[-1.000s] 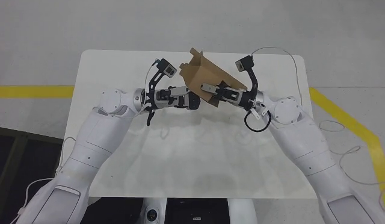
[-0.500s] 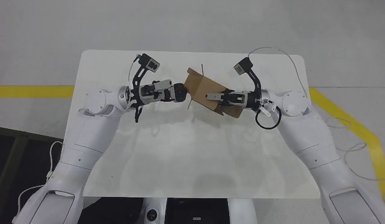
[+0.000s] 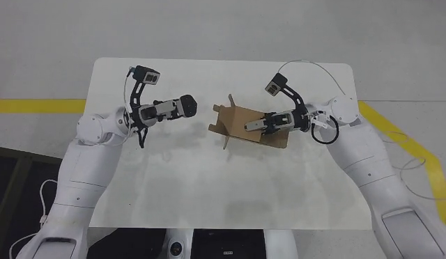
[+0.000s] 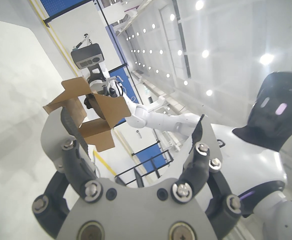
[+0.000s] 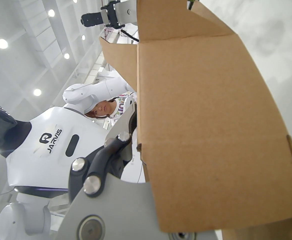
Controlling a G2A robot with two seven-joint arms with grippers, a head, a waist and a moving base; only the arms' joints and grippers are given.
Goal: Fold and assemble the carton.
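The brown carton (image 3: 240, 123) is partly unfolded, its flaps loose, and hangs just above the middle of the white table (image 3: 209, 189). My right gripper (image 3: 255, 127) is shut on one of its side panels; up close, that panel (image 5: 206, 126) lies against one finger (image 5: 126, 123) and hides the other. My left gripper (image 3: 189, 106) is open and holds nothing, a short way left of the carton and apart from it. From the left wrist, the carton (image 4: 93, 116) shows beyond the spread fingers of the left gripper (image 4: 133, 128).
The table's front half is bare white surface. A thin cable (image 3: 313, 63) loops over the far right corner. Yellow floor tape (image 3: 42, 106) runs past both sides of the table.
My left gripper has let go of the carton and drawn back to the left. The right arm has swung the carton lower and slightly right, turning its open end toward the left.
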